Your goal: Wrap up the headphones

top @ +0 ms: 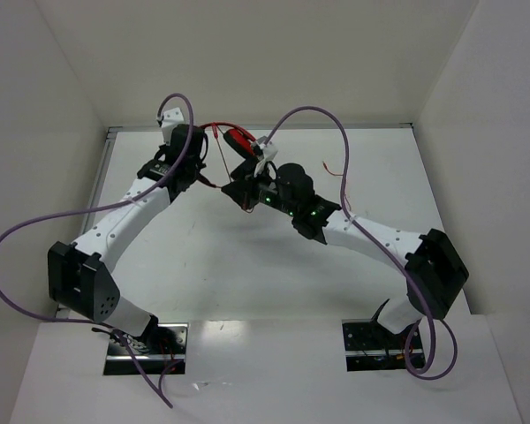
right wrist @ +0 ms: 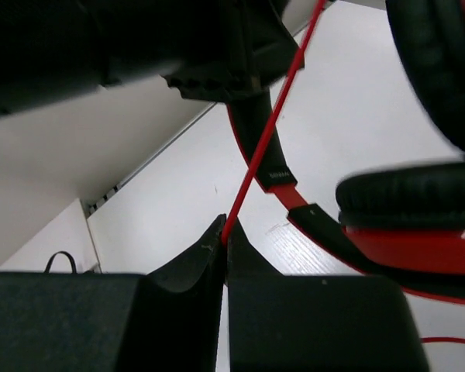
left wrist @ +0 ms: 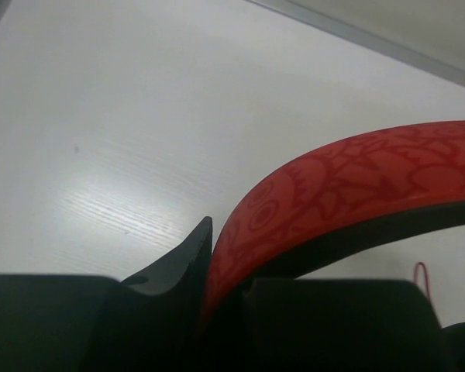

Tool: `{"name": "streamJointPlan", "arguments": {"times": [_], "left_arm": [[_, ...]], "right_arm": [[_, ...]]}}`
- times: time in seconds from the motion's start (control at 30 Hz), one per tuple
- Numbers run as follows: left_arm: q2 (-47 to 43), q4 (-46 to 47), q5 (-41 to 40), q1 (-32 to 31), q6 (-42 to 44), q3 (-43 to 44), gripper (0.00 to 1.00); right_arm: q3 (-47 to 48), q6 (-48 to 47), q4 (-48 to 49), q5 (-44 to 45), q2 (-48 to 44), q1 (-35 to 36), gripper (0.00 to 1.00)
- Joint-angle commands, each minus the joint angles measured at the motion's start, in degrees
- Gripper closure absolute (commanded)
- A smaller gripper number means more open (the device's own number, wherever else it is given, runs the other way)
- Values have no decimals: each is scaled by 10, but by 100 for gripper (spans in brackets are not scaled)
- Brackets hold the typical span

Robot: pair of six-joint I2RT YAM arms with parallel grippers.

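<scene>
The red headphones (top: 238, 139) are held up above the far middle of the table. My left gripper (left wrist: 217, 263) is shut on the patterned red band (left wrist: 349, 186), with black padding on its inner side. My right gripper (right wrist: 225, 236) is shut on the thin red cord (right wrist: 271, 124), which runs taut up and away toward the left gripper. The band (right wrist: 256, 132) and a padded ear cup (right wrist: 407, 225) hang just beyond the right fingers. In the top view the right gripper (top: 247, 190) sits just right of the left gripper (top: 210, 181). A loose cord end (top: 340, 172) lies on the table at the right.
White walls enclose the table on the left, back and right, with a metal strip (top: 256, 129) along the far edge. Thick purple cables (top: 314, 115) loop above both arms. The arm bases (top: 146, 344) sit at the near edge.
</scene>
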Motion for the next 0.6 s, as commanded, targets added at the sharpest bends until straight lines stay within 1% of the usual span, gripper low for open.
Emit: {"name": "streamJointPlan", "arguments": {"times": [0.0, 0.03, 0.1, 0.23, 0.33, 0.4, 0.47, 0.57], "left_arm": [[-9, 97, 16, 23, -96, 64, 100], [-17, 97, 21, 23, -103, 70, 100], [-28, 102, 33, 23, -122, 70, 100], [-52, 118, 39, 23, -144, 63, 100], [-52, 118, 53, 23, -144, 77, 100], [-52, 112, 84, 23, -144, 94, 100], [-52, 107, 104, 23, -151, 101, 100], [-52, 107, 117, 23, -151, 121, 100]], "right_arm": [[-46, 61, 60, -5, -28, 28, 96], [-51, 68, 77, 4, -33, 28, 93], [-62, 87, 94, 12, -33, 28, 92], [-83, 98, 111, 43, -33, 28, 92], [-90, 111, 125, 43, -33, 28, 92], [-102, 111, 142, 43, -33, 28, 92], [-121, 105, 149, 68, -28, 34, 92], [-141, 92, 155, 90, -28, 34, 92]]}}
